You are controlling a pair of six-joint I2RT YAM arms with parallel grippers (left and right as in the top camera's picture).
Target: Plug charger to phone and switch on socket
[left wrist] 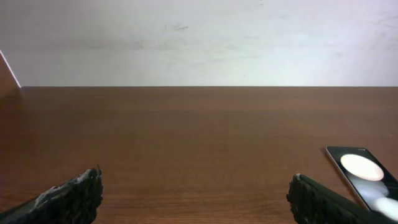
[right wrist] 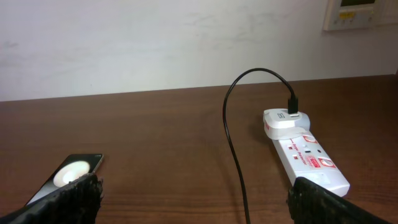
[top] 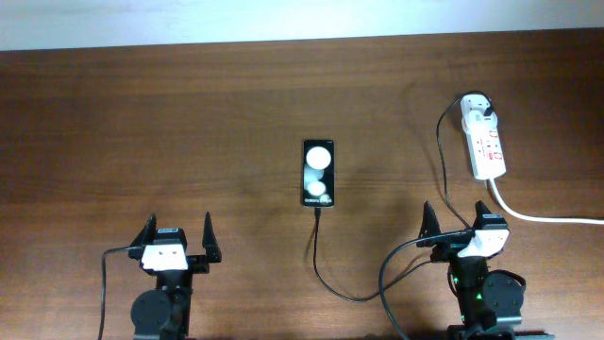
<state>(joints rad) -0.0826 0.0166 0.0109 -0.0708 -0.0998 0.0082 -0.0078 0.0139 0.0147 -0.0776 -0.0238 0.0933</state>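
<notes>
**Both grippers wide and empty; cable runs from phone to strip**

Lower left of the overhead frame: your left gripper sits with its jaws spread wide and nothing between them. Its wrist view agrees, showing only bare table between the two fingers.

Centre: the phone lies flat and face up, its long side running up the frame, well apart from both grippers. The charger cable meets the phone's lower short edge. You cannot tell from here whether the tip is fully seated. From there the cable loops down, swings right and climbs to the white adapter.

Lower right: your right gripper is also spread wide and holds nothing.

Upper right: the white adapter sits in the top end of the power strip. The switch position is too small to read. The thick white cord leaves the strip's lower end and runs off the right edge.
</notes>
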